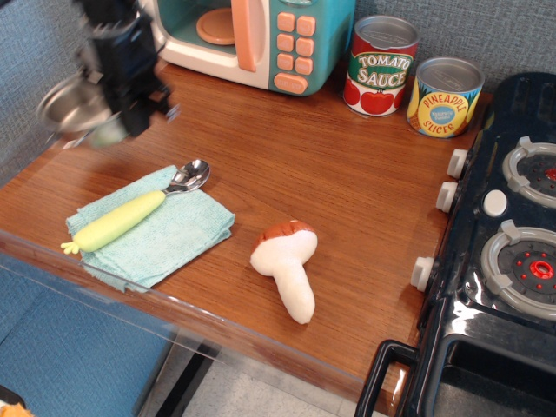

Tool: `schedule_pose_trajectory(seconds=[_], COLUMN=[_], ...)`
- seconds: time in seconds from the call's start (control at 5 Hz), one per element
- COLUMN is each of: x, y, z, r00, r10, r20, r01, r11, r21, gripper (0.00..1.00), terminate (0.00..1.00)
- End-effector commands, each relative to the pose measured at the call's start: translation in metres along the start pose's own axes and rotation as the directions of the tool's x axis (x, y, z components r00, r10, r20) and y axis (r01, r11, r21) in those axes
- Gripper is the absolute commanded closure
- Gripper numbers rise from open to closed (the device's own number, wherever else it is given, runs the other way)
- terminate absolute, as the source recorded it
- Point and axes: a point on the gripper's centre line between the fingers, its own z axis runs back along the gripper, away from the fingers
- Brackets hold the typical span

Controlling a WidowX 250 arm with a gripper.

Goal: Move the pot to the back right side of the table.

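Your gripper [130, 117] is blurred, its fingers closed on the right rim of the pot [74, 106], which hangs tilted and clear of the table [330, 191], off to the left of the toy microwave [248, 39] and above the table's back left corner. Taking that microwave as your mark, the two tin cans [413, 78] stand just to its right, the spoon [135, 213] lies on the green cloth [161, 234] well in front of it, the toy mushroom [287, 265] sits further front, and the black stove [499, 252] is far right
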Motion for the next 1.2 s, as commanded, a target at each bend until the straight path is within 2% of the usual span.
schedule_pose_trajectory(seconds=[0.0,0.2,0.4,0.6,0.8,1.0], x=[0.050,0.062,0.066,0.064,0.061,0.057], y=[-0.083,-0.135,-0.186,-0.212,-0.207,-0.197], z=[0.029,0.016,0.007,-0.005,-0.011,-0.009], r00=[0.949,0.903,0.872,0.872,0.889,0.911], r10=[-0.279,-0.404,-0.470,-0.481,-0.450,-0.401], r20=[0.146,0.147,0.136,0.096,0.087,0.098], r01=[0.293,0.422,0.486,0.490,0.459,0.412], r11=[0.952,0.899,0.865,0.859,0.872,0.892], r21=[-0.090,-0.115,-0.127,-0.146,-0.168,-0.186], gripper=[1.00,1.00,1.00,1.00,1.00,0.00], terminate=[0.00,0.00,0.00,0.00,0.00,0.00])
